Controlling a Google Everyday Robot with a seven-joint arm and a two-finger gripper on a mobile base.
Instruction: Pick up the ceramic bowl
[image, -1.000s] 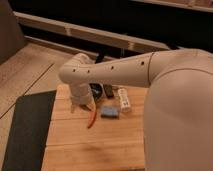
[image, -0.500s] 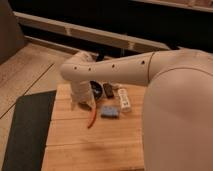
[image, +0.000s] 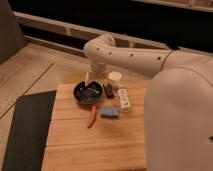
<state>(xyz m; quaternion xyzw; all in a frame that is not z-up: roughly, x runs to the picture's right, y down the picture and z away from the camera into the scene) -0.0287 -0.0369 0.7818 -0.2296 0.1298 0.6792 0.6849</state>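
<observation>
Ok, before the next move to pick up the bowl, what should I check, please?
1. Bowl in view and upright on the table: ok.
2. Gripper near the bowl: ok, it hangs at the arm's lower end, just behind the far rim.
3. Gripper already holds the bowl: cannot tell.
4. Bowl holds nothing: ok, only pale glints show inside.
5. Free space to the right of the bowl: not ok, a small dark object lies right beside that rim.
6. Free space in front: ok, the stick lies close but apart from the rim.
</observation>
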